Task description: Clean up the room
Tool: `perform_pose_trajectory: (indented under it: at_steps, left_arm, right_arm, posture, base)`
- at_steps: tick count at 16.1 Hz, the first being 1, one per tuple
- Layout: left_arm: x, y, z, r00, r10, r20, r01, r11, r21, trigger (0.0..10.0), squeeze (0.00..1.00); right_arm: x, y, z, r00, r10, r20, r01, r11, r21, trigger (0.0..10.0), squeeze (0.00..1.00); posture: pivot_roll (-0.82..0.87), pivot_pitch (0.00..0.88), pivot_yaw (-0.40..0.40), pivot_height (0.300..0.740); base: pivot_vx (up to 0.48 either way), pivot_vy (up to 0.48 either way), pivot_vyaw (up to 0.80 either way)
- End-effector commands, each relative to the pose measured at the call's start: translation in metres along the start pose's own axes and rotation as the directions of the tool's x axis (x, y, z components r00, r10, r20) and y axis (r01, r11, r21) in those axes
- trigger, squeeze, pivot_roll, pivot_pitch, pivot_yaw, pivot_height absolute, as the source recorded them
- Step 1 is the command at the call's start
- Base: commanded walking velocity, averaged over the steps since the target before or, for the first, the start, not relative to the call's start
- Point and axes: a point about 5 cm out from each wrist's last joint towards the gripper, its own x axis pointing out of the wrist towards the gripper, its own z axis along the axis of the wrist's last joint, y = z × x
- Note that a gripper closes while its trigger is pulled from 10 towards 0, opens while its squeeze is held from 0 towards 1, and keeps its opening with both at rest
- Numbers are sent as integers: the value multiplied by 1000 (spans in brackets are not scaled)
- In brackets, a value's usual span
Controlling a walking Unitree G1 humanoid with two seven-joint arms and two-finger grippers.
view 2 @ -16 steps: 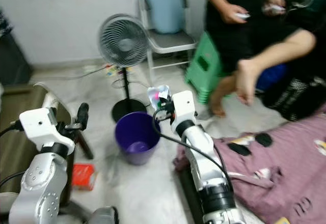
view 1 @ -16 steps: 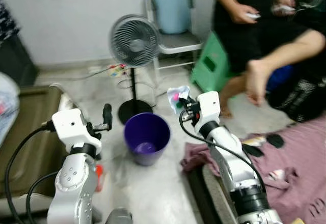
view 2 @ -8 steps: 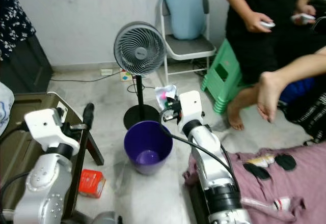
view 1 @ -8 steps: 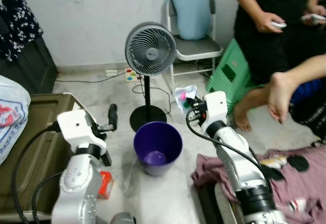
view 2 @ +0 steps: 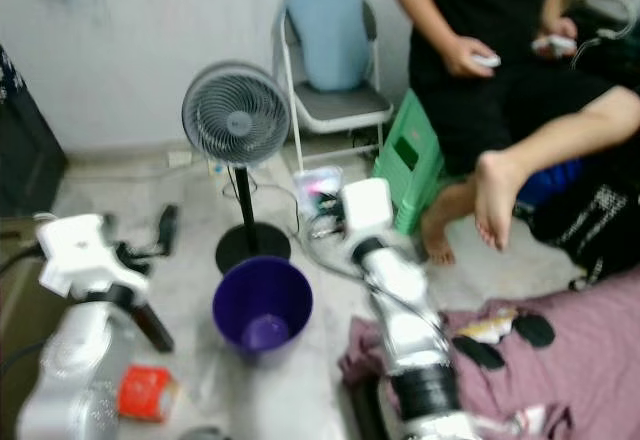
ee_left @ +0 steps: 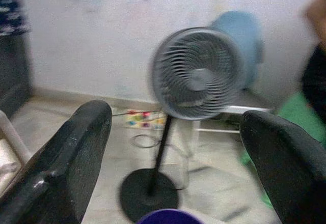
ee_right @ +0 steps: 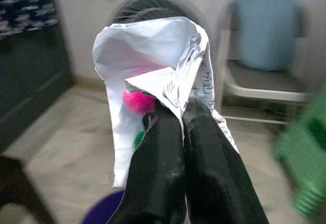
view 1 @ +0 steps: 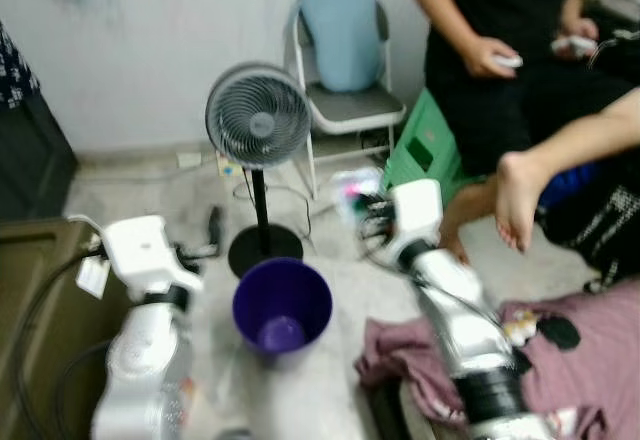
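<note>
On the pale floor (view 2: 190, 370) between the two arms stands a purple bucket (view 2: 262, 307), upright and uncovered, with nothing lying at its bottom. Right gripper (ee_right: 178, 113): fingers pressed together, clamped on a crumpled white wrapper (ee_right: 153, 56) that carries printed text and a pink patch; the wrapper is held to the right of the bucket and beyond it, near the base of a grey standing fan (view 2: 236, 118). Left gripper (ee_left: 175, 158): fingers spread wide apart, nothing between them, raised to the left of the bucket and aimed at the fan. Behind the fan stands a folding chair (view 2: 335, 105) with a light blue cushion (view 2: 325, 25) against its back, and a green stool (view 2: 405, 165) sits beside it. A person in black (view 2: 480, 20) sits at the right, one bare foot (view 2: 493, 195) raised. A mauve cloth (view 2: 560, 360) lies over a raised piece of furniture at lower right, and a small red packet (view 2: 145, 392) lies by the left arm.
</note>
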Motion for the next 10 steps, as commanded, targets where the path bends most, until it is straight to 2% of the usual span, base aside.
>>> perform_pose_trajectory:
  at_steps: [1, 2, 10]
  left_arm:
    - [0, -1, 3, 1000, 3, 12, -3, 1000, 8, 10000, 0]
    - [0, 0, 3, 1000, 6, 12, -6, 1000, 11, 10000, 0]
    - [1, -3, 5, 999, -24, 22, 24, 1000, 4, 10000, 0]
  right_arm:
    - [1, -2, 3, 1000, 3, 9, -3, 1000, -19, 10000, 0]
    - [2, -2, 3, 1000, 4, 10, -4, 1000, -18, 10000, 0]
    - [5, -1, 6, 1000, 11, 20, -11, 999, -34, 10000, 0]
  posture:
    - [120, 0, -59, 740]
    - [120, 0, -59, 740]
    - [120, 0, -59, 740]
  base:
    - [0, 0, 0]
    - [0, 0, 0]
    - [0, 0, 800]
